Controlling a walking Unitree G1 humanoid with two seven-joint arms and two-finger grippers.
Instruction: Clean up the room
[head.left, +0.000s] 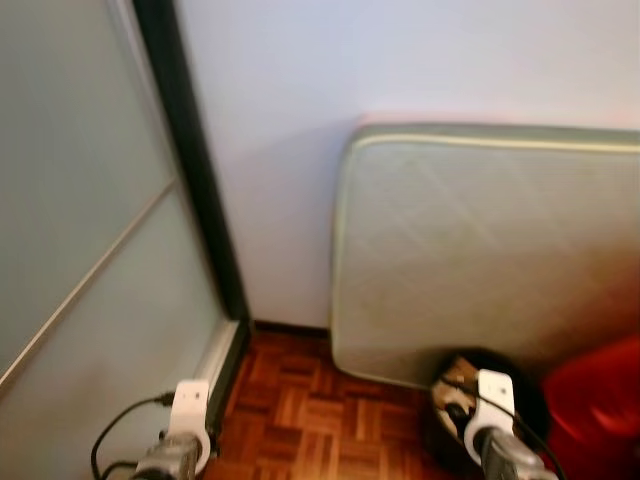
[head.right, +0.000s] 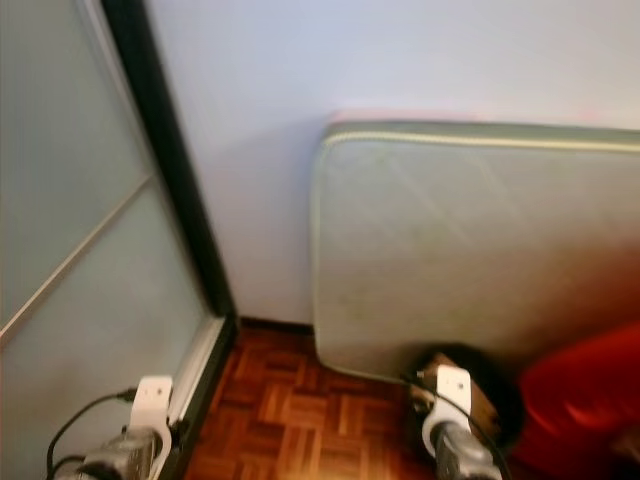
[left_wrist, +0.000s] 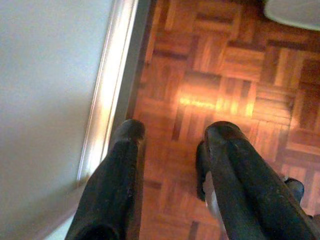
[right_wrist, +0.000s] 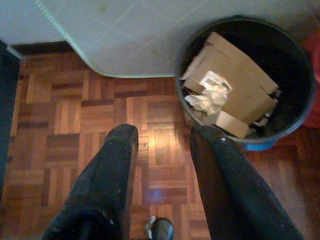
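Both the left gripper (left_wrist: 170, 135) and right gripper (right_wrist: 160, 132) hang apart and empty, the right near the round black waste bin (right_wrist: 292, 107), whose crumpled cardboard and paper scraps (right_wrist: 227, 92) should be light, best lifted by the rim.

Silver arms, white wrist housings (black cables looped), long black fingers (left_wrist: 117, 185).

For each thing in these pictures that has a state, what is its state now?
Mattress: stood on its edge, leaning against the wall.
Black bin: upright, no lid, holding cardboard and crumpled paper.
Left gripper: open, holding nothing, above the parquet floor.
Right gripper: open, holding nothing, beside the bin.
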